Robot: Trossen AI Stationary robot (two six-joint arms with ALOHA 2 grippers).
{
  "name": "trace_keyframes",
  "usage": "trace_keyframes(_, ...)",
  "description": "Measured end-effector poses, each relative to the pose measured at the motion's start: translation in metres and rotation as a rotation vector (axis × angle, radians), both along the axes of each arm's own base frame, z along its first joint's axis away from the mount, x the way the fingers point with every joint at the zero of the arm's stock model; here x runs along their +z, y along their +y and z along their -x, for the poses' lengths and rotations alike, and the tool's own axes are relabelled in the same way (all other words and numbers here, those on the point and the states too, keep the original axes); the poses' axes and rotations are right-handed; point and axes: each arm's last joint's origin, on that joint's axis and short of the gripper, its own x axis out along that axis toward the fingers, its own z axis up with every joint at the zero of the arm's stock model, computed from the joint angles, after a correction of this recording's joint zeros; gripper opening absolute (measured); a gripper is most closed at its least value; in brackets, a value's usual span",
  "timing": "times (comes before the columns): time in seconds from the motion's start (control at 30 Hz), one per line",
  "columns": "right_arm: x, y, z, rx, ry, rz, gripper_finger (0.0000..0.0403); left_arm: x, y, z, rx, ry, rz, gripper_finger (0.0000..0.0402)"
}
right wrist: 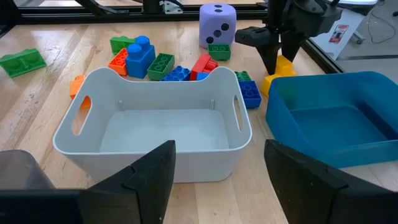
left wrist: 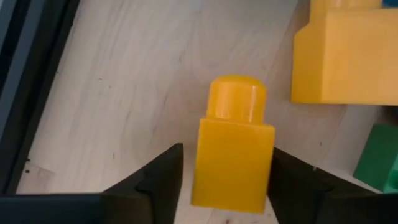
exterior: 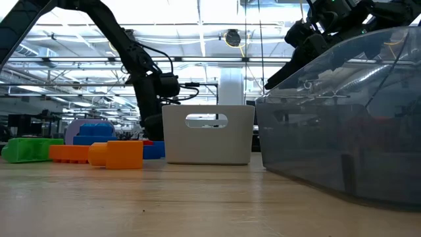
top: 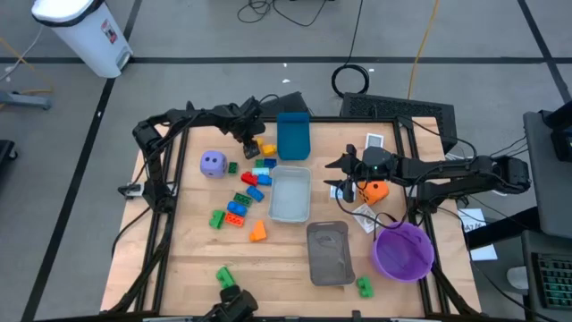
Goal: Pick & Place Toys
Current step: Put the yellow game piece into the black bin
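Two end effectors are in view. Nearest, a green brick lies on the counter. Farther in, mixed bricks and the purple die lie left of the white tray. The right end effector hovers right of that tray, fingers apart and empty, just beside the orange die. At the far edge, left of the blue bin, the left end effector straddles a yellow brick; contact cannot be told.
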Motion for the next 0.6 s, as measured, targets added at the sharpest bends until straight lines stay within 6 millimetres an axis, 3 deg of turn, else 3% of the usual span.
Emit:
trace_keyframes(0.23, 0.0, 0.0, 0.0, 0.0, 0.0, 0.0, 0.0238, 0.0, -0.001, -0.001, -0.035, 0.002, -0.014, 0.0141)
trace_keyframes(0.43, 0.0, 0.0, 0.0, 0.0, -0.001, 0.0, 0.0238, 0.008, 0.002, -0.005, -0.034, -0.012, -0.027, 0.0164)
trace_keyframes(0.6, 0.005, 0.0, -0.002, 0.002, -0.049, 0.016, 0.0237, 0.026, 0.008, -0.012, -0.037, -0.023, -0.039, 0.0166)
